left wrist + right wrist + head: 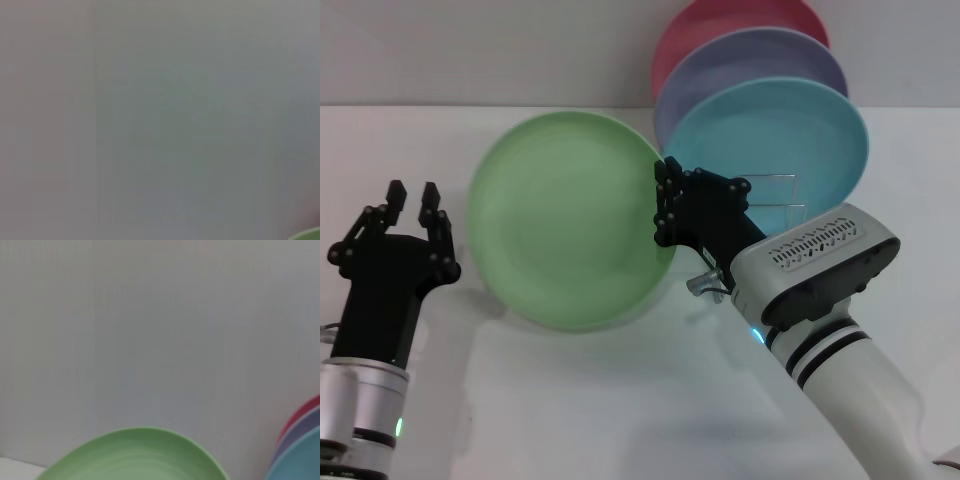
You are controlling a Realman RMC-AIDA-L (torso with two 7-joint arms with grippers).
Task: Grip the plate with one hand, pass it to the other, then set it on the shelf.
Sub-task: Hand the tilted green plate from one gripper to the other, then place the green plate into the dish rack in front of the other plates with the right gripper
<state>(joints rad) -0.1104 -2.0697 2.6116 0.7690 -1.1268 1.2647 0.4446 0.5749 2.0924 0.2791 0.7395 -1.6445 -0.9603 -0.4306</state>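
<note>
At lower left I see my left hand [413,197], fingers spread and empty, just beside the plate [565,220]. The plate stands upright mid-frame, its right rim pinched by my right hand [665,205], left of the shelf [775,200].

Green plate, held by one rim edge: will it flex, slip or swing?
The green plate looks like stiff matte plastic, so probably little flex. The right gripper pinches only its rim, so it may pivot or slip. It seems light for its width.
</note>
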